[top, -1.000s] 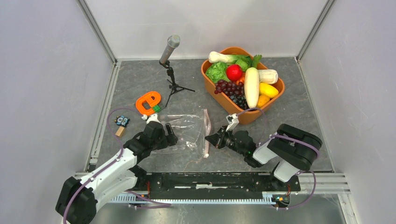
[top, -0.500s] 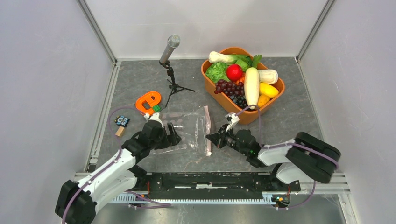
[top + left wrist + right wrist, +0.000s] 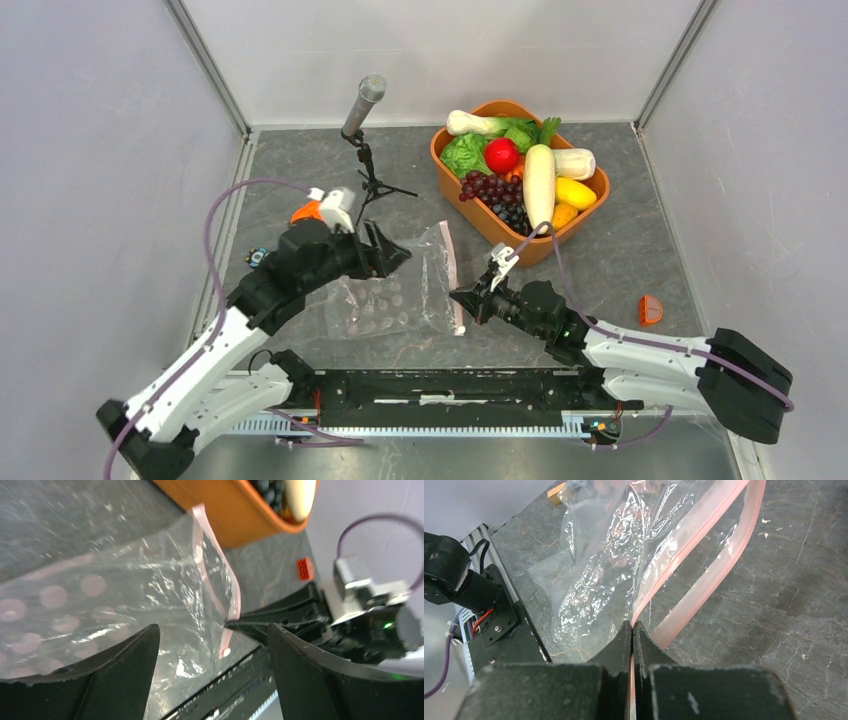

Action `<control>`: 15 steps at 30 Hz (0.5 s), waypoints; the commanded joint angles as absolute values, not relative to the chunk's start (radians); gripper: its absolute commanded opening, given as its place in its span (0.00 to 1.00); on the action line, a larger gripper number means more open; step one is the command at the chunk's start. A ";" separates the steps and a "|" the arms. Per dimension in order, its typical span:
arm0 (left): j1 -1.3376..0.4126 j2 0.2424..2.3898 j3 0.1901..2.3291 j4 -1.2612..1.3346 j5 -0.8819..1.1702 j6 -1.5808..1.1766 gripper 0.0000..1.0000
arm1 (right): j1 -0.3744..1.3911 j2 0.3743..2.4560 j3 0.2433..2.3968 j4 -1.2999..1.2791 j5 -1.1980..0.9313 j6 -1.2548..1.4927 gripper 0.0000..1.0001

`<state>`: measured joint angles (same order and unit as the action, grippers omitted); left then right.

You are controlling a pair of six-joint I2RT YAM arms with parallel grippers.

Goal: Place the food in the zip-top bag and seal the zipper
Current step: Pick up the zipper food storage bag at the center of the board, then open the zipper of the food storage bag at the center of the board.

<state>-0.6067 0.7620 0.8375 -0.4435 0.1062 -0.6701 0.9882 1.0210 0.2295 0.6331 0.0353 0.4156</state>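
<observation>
The clear zip-top bag (image 3: 395, 295) is held up off the grey table by its pinkish zipper (image 3: 450, 270) on the right edge. My right gripper (image 3: 458, 297) is shut on one zipper strip (image 3: 684, 550) near its front end; the two strips stand parted. My left gripper (image 3: 393, 256) is open and hovers above the bag (image 3: 125, 595), holding nothing. The food sits in the orange tub (image 3: 510, 243) at the back right: a purple grape bunch (image 3: 490, 187), a red piece (image 3: 501, 155), green lettuce (image 3: 464, 155) and a yellow piece (image 3: 576, 192).
A microphone on a tripod (image 3: 365, 110) stands behind the bag. An orange gadget (image 3: 303, 213) and a small blue board (image 3: 258, 257) lie at the left, partly behind my left arm. A small orange-red piece (image 3: 650, 310) lies at the right.
My left arm has lifted off the bag and moved up and to the right with its jaws open. My right arm has stretched out and still grips the zipper. The bag has shifted slightly.
</observation>
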 commanded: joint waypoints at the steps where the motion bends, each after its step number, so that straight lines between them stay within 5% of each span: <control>1: -0.752 0.865 0.900 -0.482 0.037 -0.615 0.84 | 1.009 0.959 0.326 0.496 0.070 0.342 0.00; 10: -0.975 1.011 0.973 -0.565 -0.236 -0.615 0.80 | 1.031 0.933 0.383 0.441 0.077 0.330 0.00; 15: -1.000 1.049 0.972 -0.566 -0.316 -0.620 0.69 | 1.047 0.903 0.380 0.462 0.065 0.346 0.00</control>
